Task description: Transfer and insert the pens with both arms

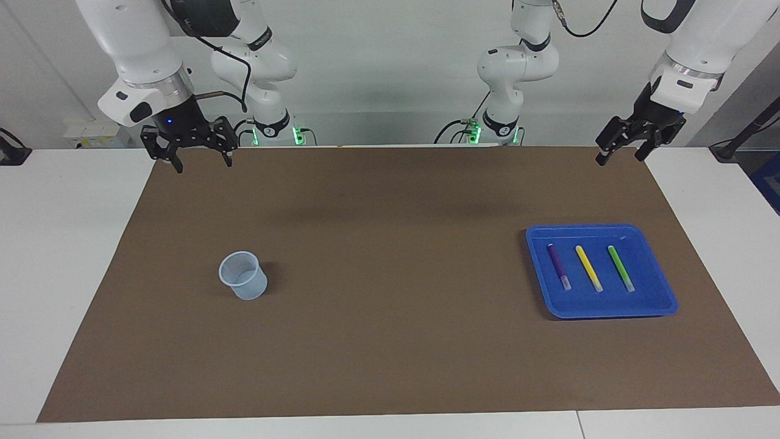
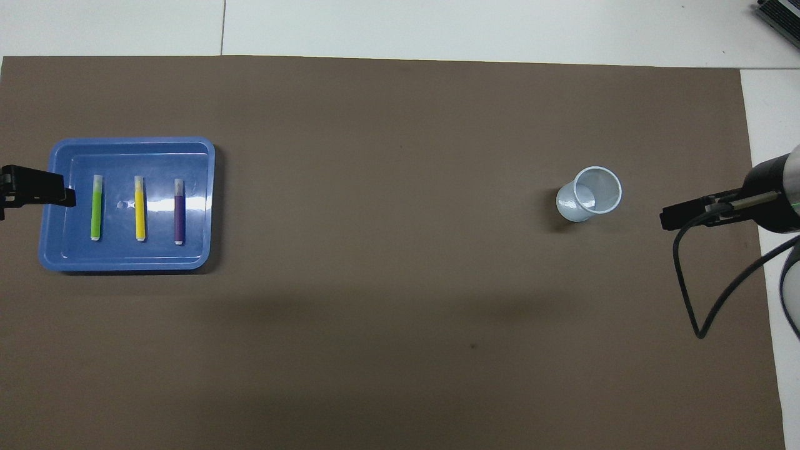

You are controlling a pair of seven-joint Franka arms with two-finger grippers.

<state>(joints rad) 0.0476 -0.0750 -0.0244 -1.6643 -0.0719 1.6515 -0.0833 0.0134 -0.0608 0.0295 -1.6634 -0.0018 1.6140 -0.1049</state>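
Pens: purple pen, yellow pen and green pen are lying side by side in the blue tray, toward the left arm's end.
Cup: standing upright toward the right arm's end.
Left gripper: hanging spread wide, empty, over the mat edge.
Right gripper: hanging wide, empty.

The blue tray looks like smooth, shiny plastic, with bright light spots on its floor. The three pens in it, purple, yellow and green, look like smooth plastic too. Under the tray lies a big brown mat, flat and dull like paper. On the mat stands a pale cup, thin, smooth plastic.
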